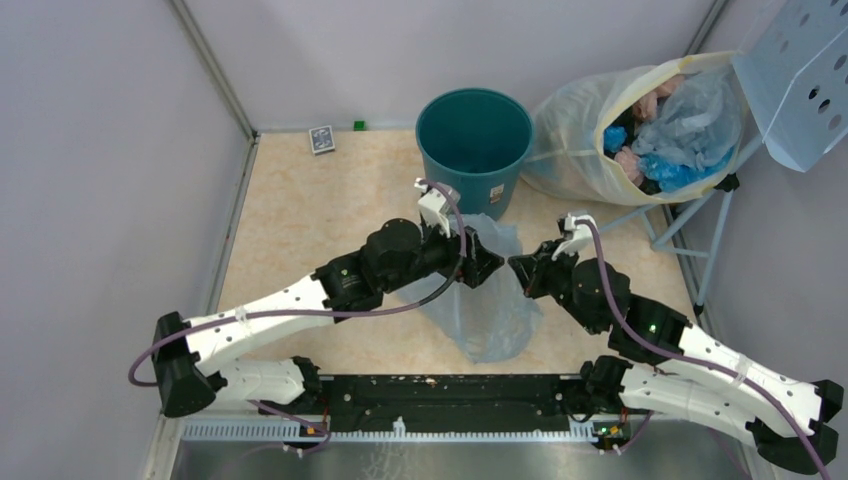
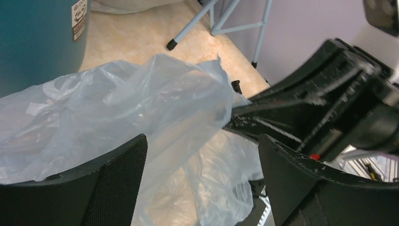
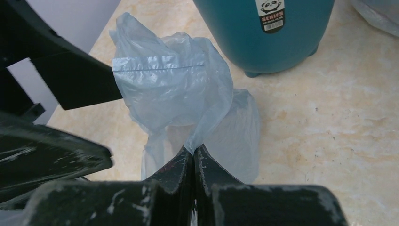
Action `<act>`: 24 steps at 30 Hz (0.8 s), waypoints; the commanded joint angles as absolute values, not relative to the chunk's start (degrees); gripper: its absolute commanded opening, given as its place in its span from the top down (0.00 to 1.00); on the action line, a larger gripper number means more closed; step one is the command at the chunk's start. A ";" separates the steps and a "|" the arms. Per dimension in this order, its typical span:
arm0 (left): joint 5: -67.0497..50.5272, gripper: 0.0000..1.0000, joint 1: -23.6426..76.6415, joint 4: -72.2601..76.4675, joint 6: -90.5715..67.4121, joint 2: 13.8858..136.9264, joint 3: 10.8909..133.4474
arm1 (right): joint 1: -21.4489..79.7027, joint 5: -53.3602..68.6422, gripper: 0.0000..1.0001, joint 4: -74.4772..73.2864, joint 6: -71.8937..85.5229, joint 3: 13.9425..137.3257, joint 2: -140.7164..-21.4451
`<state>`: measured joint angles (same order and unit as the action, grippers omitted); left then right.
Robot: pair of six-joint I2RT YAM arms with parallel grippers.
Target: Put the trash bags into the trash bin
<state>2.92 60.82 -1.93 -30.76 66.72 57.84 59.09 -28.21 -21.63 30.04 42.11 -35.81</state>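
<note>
The pale-blue trash bag hangs crumpled between my two grippers, its lower part resting on the floor in front of the dark-teal trash bin. My right gripper is shut on a pinch of the bag's film, as the right wrist view shows. My left gripper is open wide, and the bag drapes between its fingers without being clamped. The bin's wall shows in the left wrist view and in the right wrist view, with its white label facing me.
A big yellowish sack stuffed with blue and pink bags leans to the right of the bin. A blue-legged stand carries a perforated panel at the far right. A small card box lies by the back wall.
</note>
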 commanded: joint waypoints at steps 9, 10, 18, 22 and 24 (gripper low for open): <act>14.42 0.04 63.63 -4.75 -33.46 71.43 65.18 | 58.89 -22.81 1.00 -16.41 29.52 43.18 -36.20; 15.32 0.06 63.71 -4.89 -33.42 71.57 65.40 | 58.95 -22.45 1.00 -16.17 29.53 43.04 -36.29; 21.26 0.22 63.59 -5.21 -31.48 74.40 67.18 | 58.87 -20.98 1.00 -15.11 30.56 42.20 -36.25; 22.10 0.34 63.45 -2.54 -30.86 74.39 65.60 | 58.89 -21.08 1.00 -15.34 30.96 42.10 -35.90; 19.85 0.45 61.95 -1.12 -31.25 74.11 64.74 | 58.92 -21.45 1.00 -15.65 31.15 42.09 -35.86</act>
